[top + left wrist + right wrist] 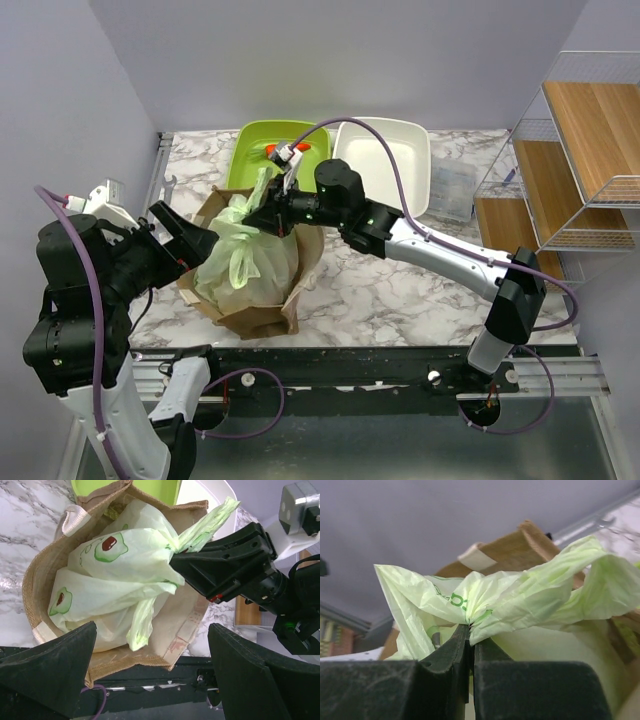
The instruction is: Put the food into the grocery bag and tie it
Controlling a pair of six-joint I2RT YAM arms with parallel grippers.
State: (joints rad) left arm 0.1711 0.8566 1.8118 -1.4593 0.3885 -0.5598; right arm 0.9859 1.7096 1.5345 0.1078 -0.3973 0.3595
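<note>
A thin, translucent pale-green plastic grocery bag (243, 258), printed with avocado halves with dark red centres, sits inside a stiff, coarse-woven brown bag (250, 318) with flat cream handles, left of centre in the top view. The plastic is crinkled and glossy and bulges in a rounded mound above the brown rim. What fills it does not show through.

The right claw (270, 215) is clenched on the grocery bag's gathered top. In the right wrist view its matte black jaws meet in a narrow seam at lower centre, with puckered plastic (485, 607) pinched between them and one floppy handle loop fanning out to the right. In the left wrist view a twisted strip of the same film hangs down at centre.

The left claw (200, 250) stands released, its blunt, wedge-shaped black fingers (55, 662) spread wide at the brown bag's left side in the top view, apart from the plastic.

Both bags rest on a grey-veined white marble tabletop (400, 290). Behind them, at upper centre, lie a lime-green square tray (250, 150) and a white square tray (395, 150), both smooth with rounded corners.
</note>
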